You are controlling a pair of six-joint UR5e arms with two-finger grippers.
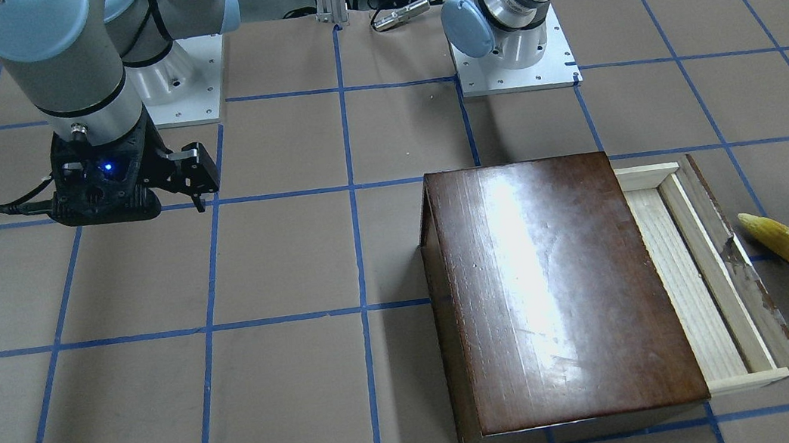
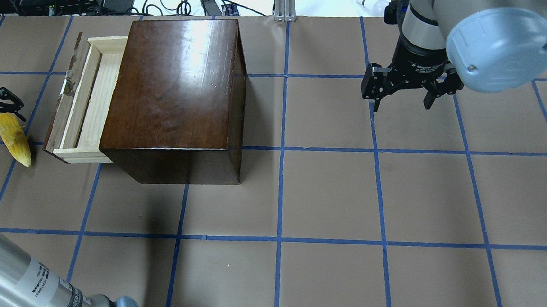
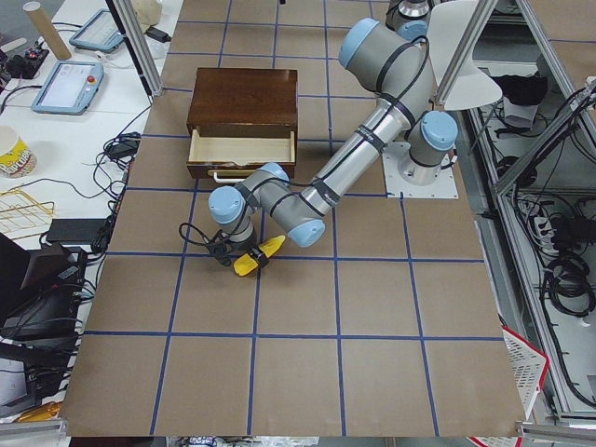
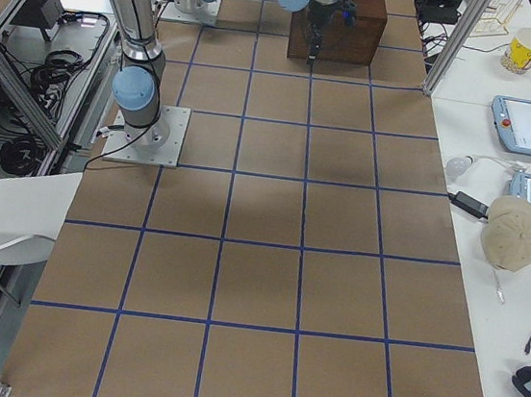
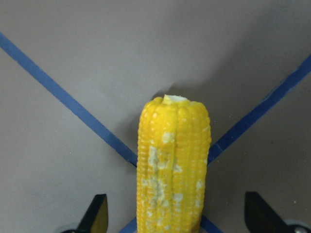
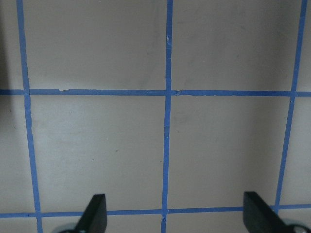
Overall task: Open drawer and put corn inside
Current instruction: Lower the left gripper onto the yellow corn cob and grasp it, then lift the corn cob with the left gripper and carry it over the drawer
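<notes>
One yellow kernelled toy corn cob lies inside the released left hand; clenching may squirt it toward 12 o'clock.

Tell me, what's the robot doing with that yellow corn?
The drawer of the brown box is already pulled open and empty. The corn lies on the table beside it. The left gripper is open around the corn, one finger on each side, not squeezing yet. The right gripper hangs open over the table, away from the box.
</notes>
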